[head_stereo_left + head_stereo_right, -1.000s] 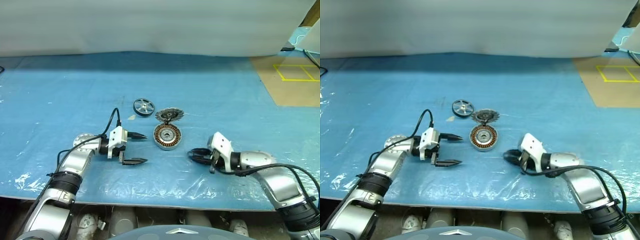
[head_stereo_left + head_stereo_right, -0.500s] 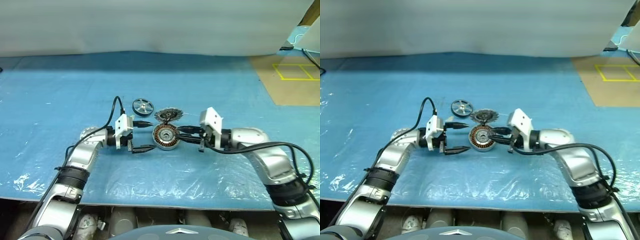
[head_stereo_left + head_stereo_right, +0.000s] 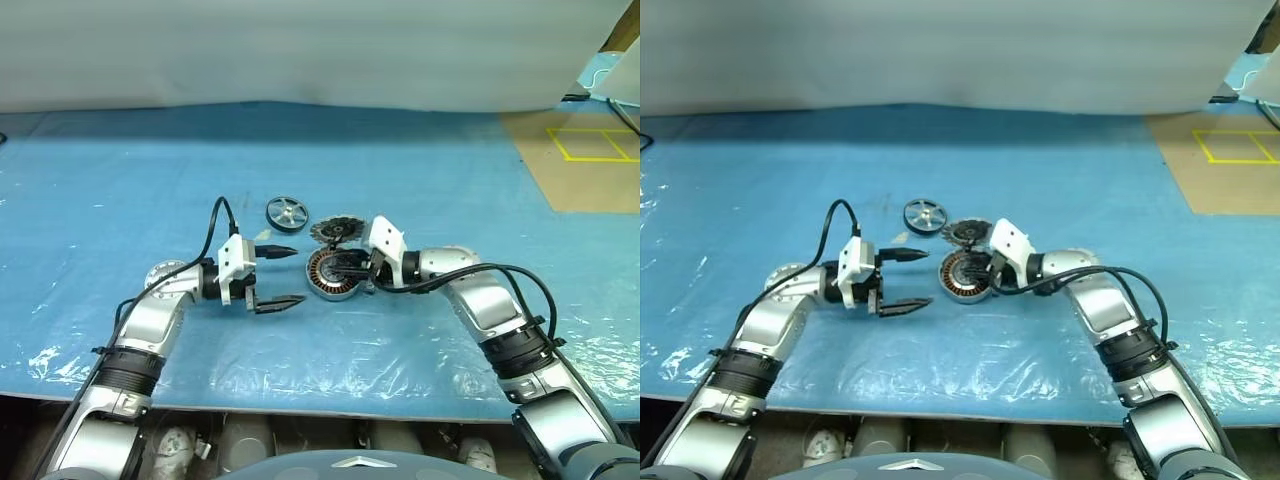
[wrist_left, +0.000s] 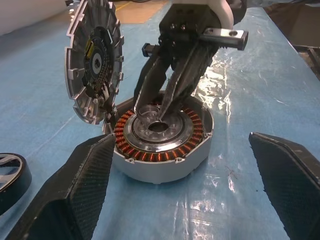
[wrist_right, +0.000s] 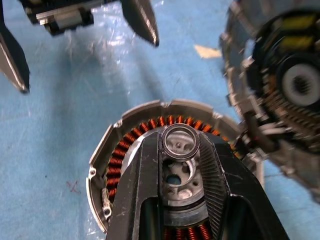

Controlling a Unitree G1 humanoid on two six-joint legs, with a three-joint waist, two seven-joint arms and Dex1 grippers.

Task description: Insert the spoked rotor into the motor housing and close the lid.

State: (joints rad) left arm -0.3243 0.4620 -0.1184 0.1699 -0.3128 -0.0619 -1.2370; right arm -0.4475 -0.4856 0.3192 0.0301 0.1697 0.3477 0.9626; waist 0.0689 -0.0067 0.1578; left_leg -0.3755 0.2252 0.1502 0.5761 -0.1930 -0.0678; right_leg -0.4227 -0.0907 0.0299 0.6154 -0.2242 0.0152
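Note:
The motor housing (image 3: 327, 281) stands open on the blue sheet, copper windings showing (image 4: 192, 131). Its toothed lid (image 3: 338, 229) stands upright, joined at the far edge (image 4: 95, 60). The spoked rotor (image 3: 287, 213) lies flat just beyond and left of the housing. My right gripper (image 3: 346, 268) reaches from the right over the housing's centre, fingers (image 5: 145, 170) shut on a small silver ring (image 5: 180, 142) at their tips. My left gripper (image 3: 295, 275) hovers just left of the housing, open and empty, its fingers (image 4: 80, 185) pointing at it.
A crinkled blue plastic sheet (image 3: 450, 200) covers the table, whose front edge runs along the near side. A small tan scrap (image 3: 262, 235) lies beside the rotor. Brown flooring with yellow tape (image 3: 590, 150) shows at the back right.
My right gripper swung left and forward from the sheet right of the housing to above its centre, fingers unchanged. The left gripper rose slightly and stays open.

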